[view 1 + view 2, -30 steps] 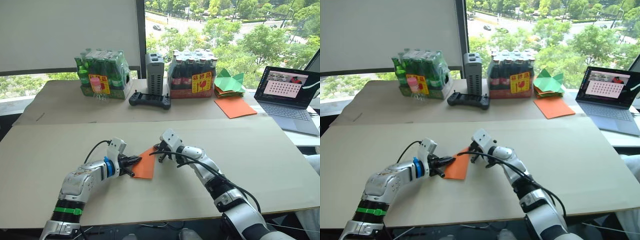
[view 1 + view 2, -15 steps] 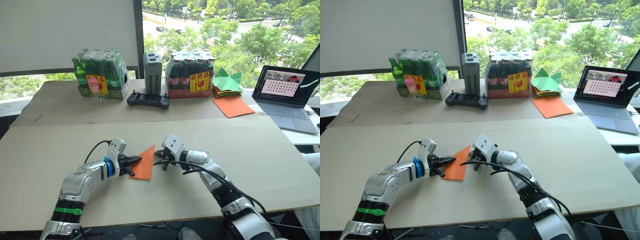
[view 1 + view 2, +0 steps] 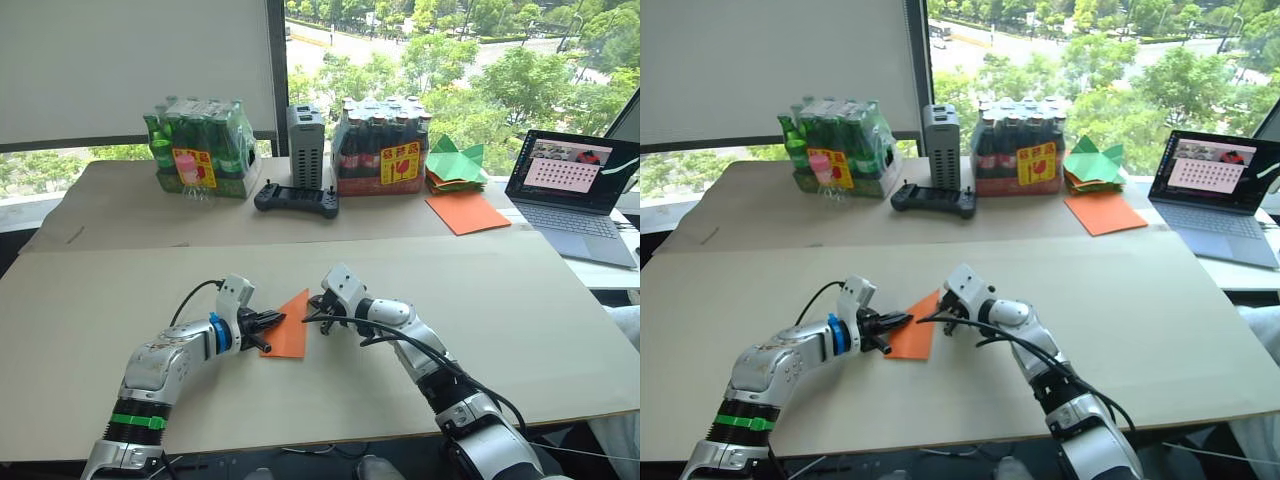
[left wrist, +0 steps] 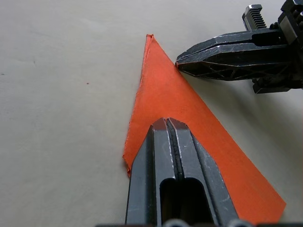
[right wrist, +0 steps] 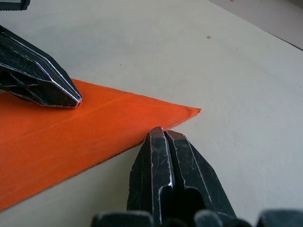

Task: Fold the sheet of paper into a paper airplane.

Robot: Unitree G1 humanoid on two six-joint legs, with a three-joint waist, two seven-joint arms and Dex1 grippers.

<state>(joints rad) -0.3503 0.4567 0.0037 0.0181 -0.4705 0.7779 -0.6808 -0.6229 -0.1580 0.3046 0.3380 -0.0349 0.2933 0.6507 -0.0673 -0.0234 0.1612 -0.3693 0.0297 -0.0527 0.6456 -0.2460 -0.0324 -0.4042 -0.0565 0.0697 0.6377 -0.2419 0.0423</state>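
Note:
The sheet of paper (image 3: 293, 328) is bright orange and lies flat on the table, folded into a narrow pointed triangle (image 4: 163, 92) like a paper airplane. My left gripper (image 3: 273, 321) is shut, and its tips (image 4: 165, 124) rest on top of the paper near its wide end. From the other side my right gripper (image 3: 311, 318) is also shut. Its tips (image 5: 163, 134) sit at the paper's long edge, close to the pointed nose (image 5: 191, 111). Nothing is held between either pair of fingers.
Along the table's far side stand a pack of green bottles (image 3: 201, 150), a grey box (image 3: 308, 147), a pack of dark bottles (image 3: 384, 148) and a black controller (image 3: 296, 200). Green folded papers (image 3: 458, 165), a smooth orange sheet (image 3: 468, 213) and a laptop (image 3: 578, 195) lie at the far right.
The right gripper drew a little away from the paper's edge, then came back to it. The left gripper and the paper have stayed put.

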